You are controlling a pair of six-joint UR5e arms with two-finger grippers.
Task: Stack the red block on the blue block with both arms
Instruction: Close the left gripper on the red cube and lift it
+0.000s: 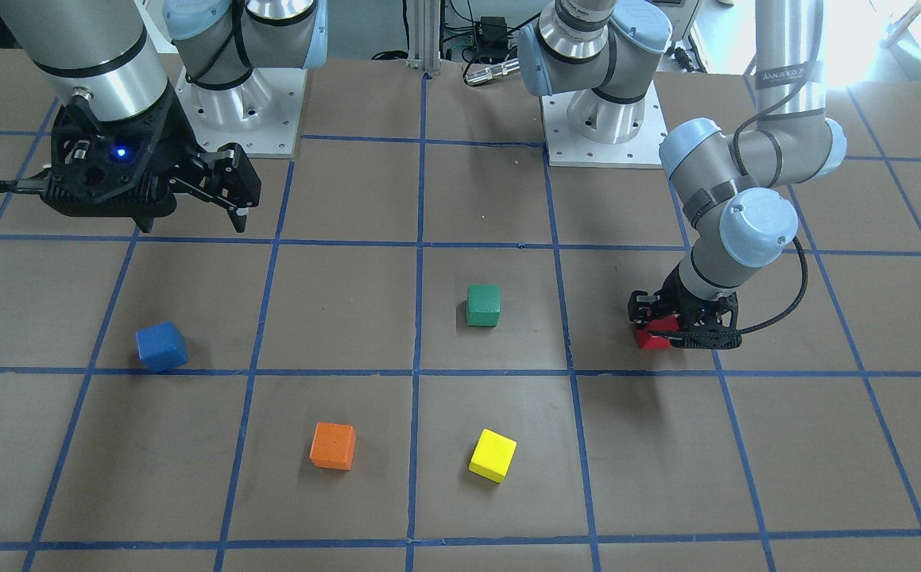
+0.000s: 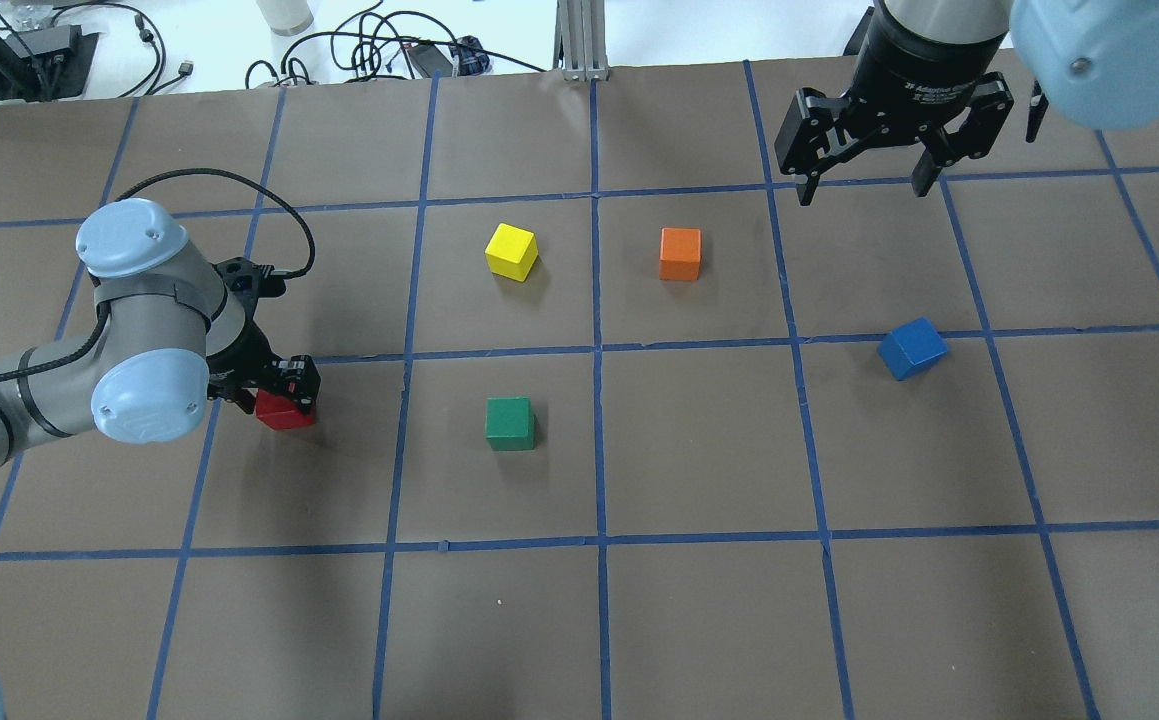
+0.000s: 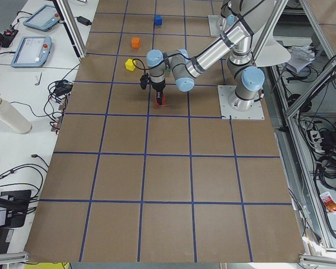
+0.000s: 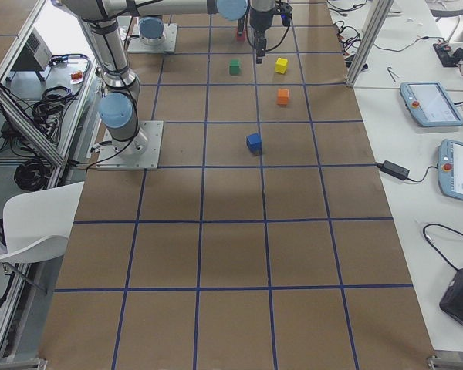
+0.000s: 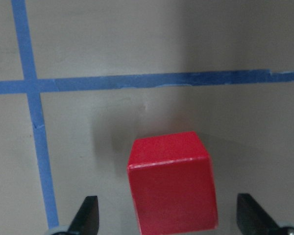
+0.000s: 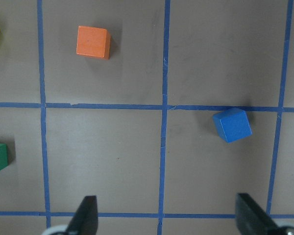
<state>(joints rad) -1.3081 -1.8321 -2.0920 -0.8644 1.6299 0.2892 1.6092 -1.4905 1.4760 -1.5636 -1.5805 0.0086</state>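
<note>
The red block (image 2: 284,412) rests on the brown table on my left side. My left gripper (image 2: 274,395) is lowered over it and open. In the left wrist view the red block (image 5: 171,191) sits between the two fingertips (image 5: 88,218), with a gap on each side. The blue block (image 2: 911,348) lies alone on my right side, turned at an angle to the grid. My right gripper (image 2: 865,190) is open and empty, high above the table, to the left of the blue block. The right wrist view shows the blue block (image 6: 232,124) below it.
A green block (image 2: 509,423) sits near the middle, between the red and blue blocks. A yellow block (image 2: 511,250) and an orange block (image 2: 680,253) lie farther out. Blue tape lines grid the table (image 2: 699,620). The arm bases (image 1: 603,135) stand at the robot's edge.
</note>
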